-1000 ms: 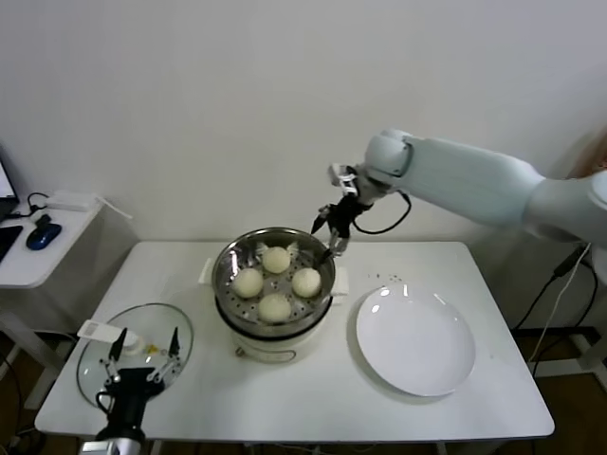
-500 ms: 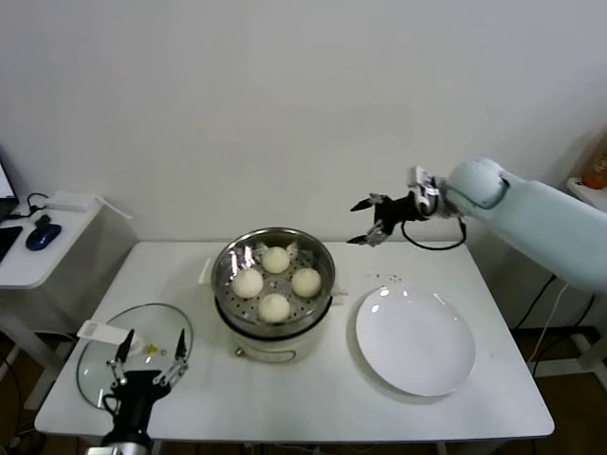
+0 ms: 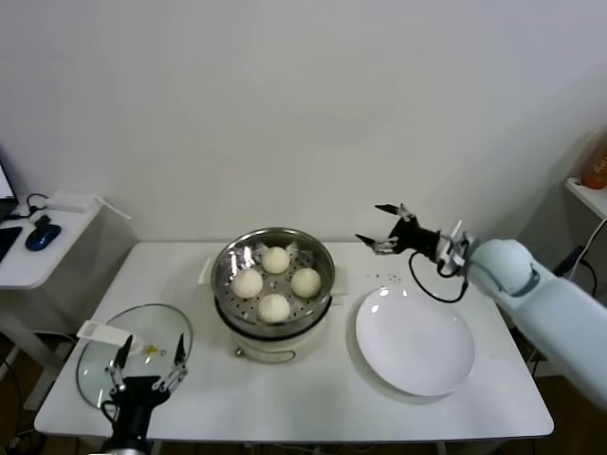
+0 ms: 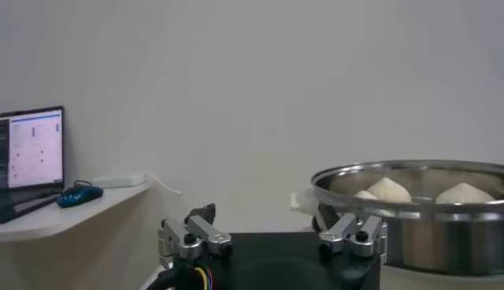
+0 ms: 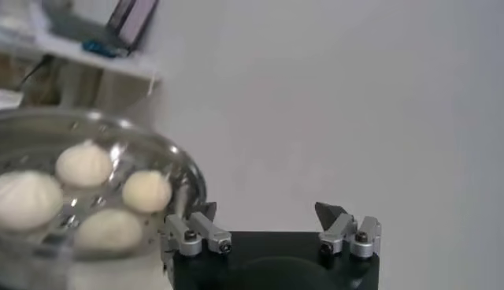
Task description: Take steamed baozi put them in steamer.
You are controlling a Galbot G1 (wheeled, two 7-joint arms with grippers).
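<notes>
I see my right pincer [image 3: 384,229] hanging in the air above the far edge of the counter [image 3: 313,398], between the steamer [image 3: 273,284] and the white plate [image 3: 414,341], its fingers spread wide and holding nothing. From its wrist view the two fingertips [image 5: 197,235] stand well apart with bare wall between them. The steamer sits to that pincer's left, its shiny steel basket on a white pot base, and all four steamed baozi [image 3: 274,282] lie inside on the perforated floor, close together in a diamond. The plate lies just beside the steamer on its right. My left pincer [image 3: 146,364] hangs in the air above the near left corner of the counter, fingers apart and gripping nothing, over the near edge of the glass lid [image 3: 133,353] lying flat there.
</notes>
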